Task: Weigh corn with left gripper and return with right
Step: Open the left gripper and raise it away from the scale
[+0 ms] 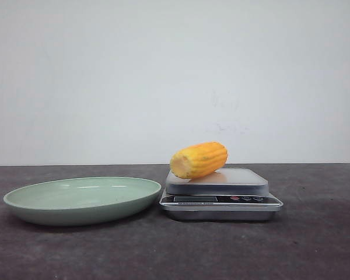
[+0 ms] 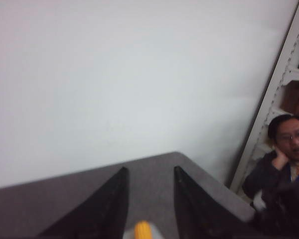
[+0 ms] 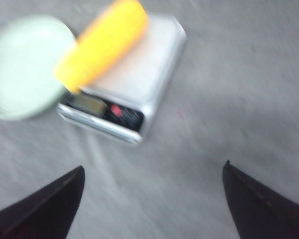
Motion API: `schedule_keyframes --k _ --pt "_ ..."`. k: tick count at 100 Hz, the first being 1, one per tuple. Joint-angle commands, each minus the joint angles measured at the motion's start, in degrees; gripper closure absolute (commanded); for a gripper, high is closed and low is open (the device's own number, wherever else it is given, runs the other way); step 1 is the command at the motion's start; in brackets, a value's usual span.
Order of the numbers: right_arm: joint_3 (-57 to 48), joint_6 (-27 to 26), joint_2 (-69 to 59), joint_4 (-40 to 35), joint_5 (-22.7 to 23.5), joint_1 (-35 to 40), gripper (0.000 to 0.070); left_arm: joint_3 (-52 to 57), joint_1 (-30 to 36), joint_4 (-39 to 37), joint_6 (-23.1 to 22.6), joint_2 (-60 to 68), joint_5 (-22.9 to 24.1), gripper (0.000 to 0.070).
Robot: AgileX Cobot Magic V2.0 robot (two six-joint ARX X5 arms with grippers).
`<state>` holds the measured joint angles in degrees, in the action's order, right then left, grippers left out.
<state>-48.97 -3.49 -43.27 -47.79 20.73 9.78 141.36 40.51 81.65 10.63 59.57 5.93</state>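
Observation:
The corn [image 1: 199, 159], a stubby yellow-orange cob, lies on the platform of the silver kitchen scale [image 1: 221, 194]. The empty green plate [image 1: 81, 198] sits left of the scale. In the right wrist view the corn [image 3: 102, 44] lies on the scale [image 3: 139, 84] with the plate [image 3: 22, 64] beside it; my right gripper [image 3: 152, 169] is wide open, above the table and well short of the scale. My left gripper [image 2: 149, 172] is nearly closed and empty, raised and tilted up; only the corn's tip [image 2: 142, 230] shows between its fingers. Neither gripper shows in the front view.
The scale's display and red button [image 1: 234, 198] face the front. A white wall stands behind the dark table. In the left wrist view a person [image 2: 284, 169] sits beside a white shelf [image 2: 281, 89] past the table's corner.

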Motion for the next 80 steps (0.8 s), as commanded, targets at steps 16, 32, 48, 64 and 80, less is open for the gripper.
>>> schedule_keyframes --k 16,32,48,64,80 --pt "-0.6 -14.5 -0.4 15.2 14.4 1.4 0.0193 -3.8 0.4 3.3 3.0 -10.4 1.5 0.0569" --pt "-0.6 -27.4 -0.5 29.7 17.3 5.3 0.0220 -3.8 0.4 3.3 4.3 -14.2 3.5 0.0569" --pt "-0.7 -36.4 -0.7 45.2 14.6 11.3 0.0220 -3.8 0.4 3.3 4.2 -15.1 3.0 0.0568" --pt "-3.6 -35.3 -2.4 45.8 6.9 17.1 0.0219 -3.8 0.4 3.3 3.9 -15.2 -1.9 0.0567" --pt "-6.2 -33.3 -7.0 37.5 -3.8 21.3 0.0214 -3.9 0.7 3.3 2.3 -15.2 -3.3 0.0567"
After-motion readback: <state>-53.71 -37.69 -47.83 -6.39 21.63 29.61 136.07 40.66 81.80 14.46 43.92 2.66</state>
